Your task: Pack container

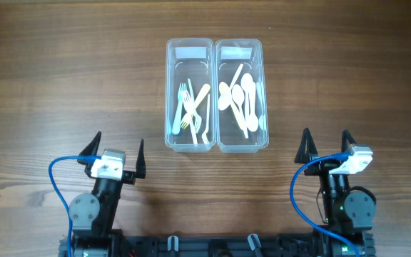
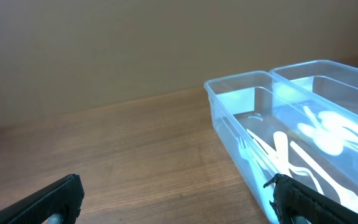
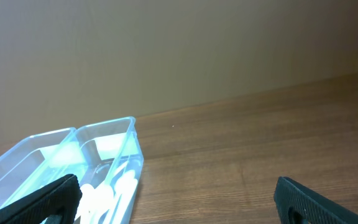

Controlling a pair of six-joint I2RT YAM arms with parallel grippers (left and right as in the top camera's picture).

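Note:
Two clear plastic containers stand side by side at the table's middle. The left container holds several forks; the right container holds several white spoons. My left gripper is open and empty near the front left, well short of the containers. My right gripper is open and empty near the front right. In the left wrist view the left container lies ahead to the right of the gripper. In the right wrist view both containers lie ahead to the left of the gripper.
The wooden table surrounds the containers. Blue cables loop beside each arm base at the front edge.

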